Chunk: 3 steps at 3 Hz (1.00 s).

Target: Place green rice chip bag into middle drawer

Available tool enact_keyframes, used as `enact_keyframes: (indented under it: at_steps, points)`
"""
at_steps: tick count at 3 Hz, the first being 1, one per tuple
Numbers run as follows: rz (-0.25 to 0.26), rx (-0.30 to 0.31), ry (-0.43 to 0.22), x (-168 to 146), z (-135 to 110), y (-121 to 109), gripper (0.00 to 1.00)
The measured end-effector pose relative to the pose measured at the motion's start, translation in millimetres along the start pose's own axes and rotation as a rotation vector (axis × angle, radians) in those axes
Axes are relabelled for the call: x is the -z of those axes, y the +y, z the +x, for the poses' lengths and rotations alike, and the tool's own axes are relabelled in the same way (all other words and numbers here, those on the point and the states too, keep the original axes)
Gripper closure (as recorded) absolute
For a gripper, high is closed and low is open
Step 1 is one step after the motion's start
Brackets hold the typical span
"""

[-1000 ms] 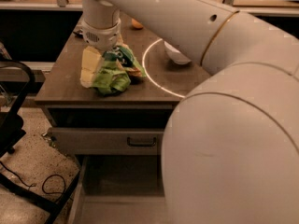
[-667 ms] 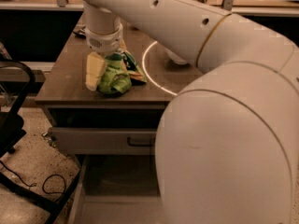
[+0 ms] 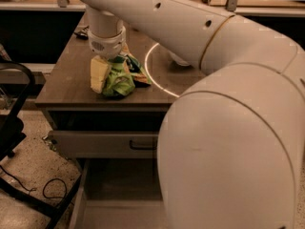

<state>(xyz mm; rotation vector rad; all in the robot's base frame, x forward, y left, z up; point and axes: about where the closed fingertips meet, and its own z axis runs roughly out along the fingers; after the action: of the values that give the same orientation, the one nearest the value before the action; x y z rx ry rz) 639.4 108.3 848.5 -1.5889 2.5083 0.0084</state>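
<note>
**Green bag between closing jaws at cabinet top, middle drawer open below**

1. Reference. All positions are given relative to the cabinet (image 3: 66,87), a low unit with a brown wood-grain top.

2. Gripper. The gripper (image 3: 112,78) points straight down over the front-left part of the cabinet top, below a white cylindrical wrist. One pale yellow finger (image 3: 98,74) presses against the left side of the green rice chip bag (image 3: 121,80). The foil is bunched up between the fingers, and the jaws are closing on the bag.

3. Task object. The green rice chip bag is crumpled, and its lower edge sits at the surface of the cabinet top, near the front edge. It is not in any drawer.

4. Drawers. Directly under the cabinet top is a closed drawer with a grey front panel (image 3: 95,144) and a dark handle (image 3: 143,145). Below that panel, the middle drawer (image 3: 121,187) is pulled out towards the camera, with its flat floor exposed.

5. Other items. A thin bright ring (image 3: 147,70) lies on the cabinet top just right of the bag. A white bowl (image 3: 178,60) inside it is mostly hidden by the robot arm (image 3: 228,142). A small dark object (image 3: 81,32) lies at the back-left corner of the top. A black chair (image 3: 14,123) stands left of the cabinet, above a dark cable (image 3: 52,191) on the speckled floor.
</note>
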Motion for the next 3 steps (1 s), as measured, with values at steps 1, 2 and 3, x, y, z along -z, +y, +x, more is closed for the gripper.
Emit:
enact_keyframes:
  at_steps: [1,2,3]
  points:
    - [0.000,0.000,0.000,0.0,0.0,0.0,0.84]
    - [0.000,0.001,-0.001,-2.0,-1.0,0.0,1.00]
    - [0.003,0.001,-0.005,-0.7,-1.8,-0.8,1.00]
